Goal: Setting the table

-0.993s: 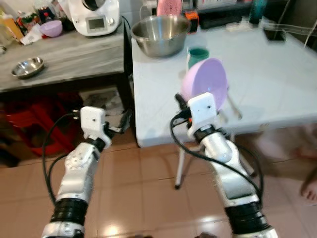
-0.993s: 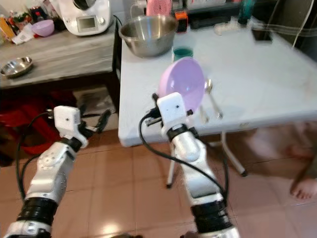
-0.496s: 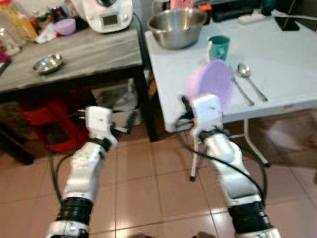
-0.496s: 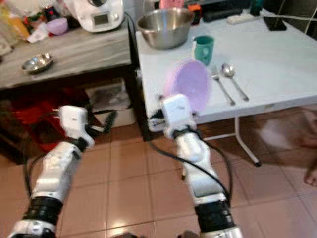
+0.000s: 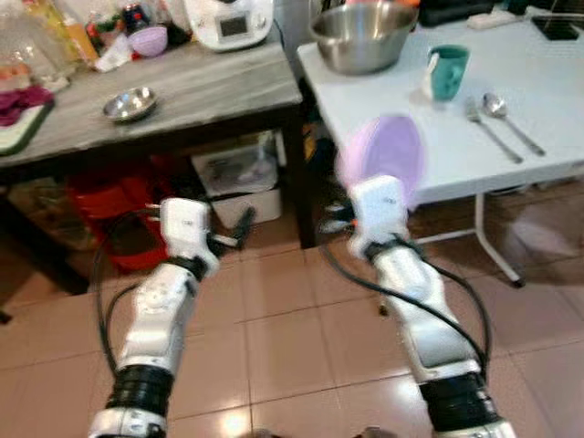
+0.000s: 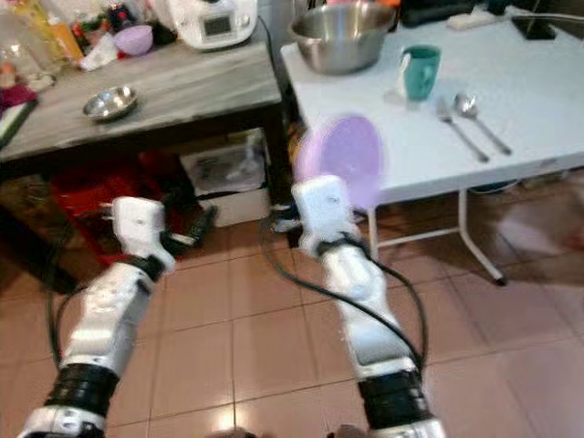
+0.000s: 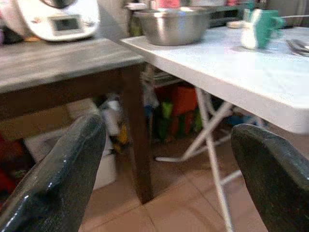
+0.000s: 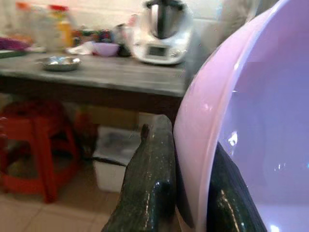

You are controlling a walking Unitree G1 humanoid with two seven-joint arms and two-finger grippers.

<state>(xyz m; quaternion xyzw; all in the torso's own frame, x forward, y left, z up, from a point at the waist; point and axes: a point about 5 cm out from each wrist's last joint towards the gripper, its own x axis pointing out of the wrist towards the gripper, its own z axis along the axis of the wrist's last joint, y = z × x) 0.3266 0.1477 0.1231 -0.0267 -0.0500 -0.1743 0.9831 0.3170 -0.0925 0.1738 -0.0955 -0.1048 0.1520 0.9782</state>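
A lilac plastic bowl (image 5: 383,155) is held on edge, its rim pinched between the black fingers of my right gripper (image 8: 186,154), which is shut on it. It hangs over the tiled floor just off the near left corner of the white folding table (image 5: 557,100). A green mug (image 5: 447,71), a fork (image 5: 488,128) and a spoon (image 5: 506,114) lie on that table. Lower down, in front of the dark wooden table (image 5: 192,91), my left gripper (image 7: 164,159) stands open with nothing between its fingers.
A large steel bowl (image 5: 365,35) sits at the white table's far left. The wooden table carries a small steel dish (image 5: 130,103), a small purple bowl (image 5: 149,39), a white appliance (image 5: 228,18) and bottles. A red stool (image 5: 109,201) and a white box (image 5: 239,182) stand underneath.
The whole picture has shifted: the white table now lies farther up and right, with more floor and wooden table in view. The lilac bowl stays in my right gripper.
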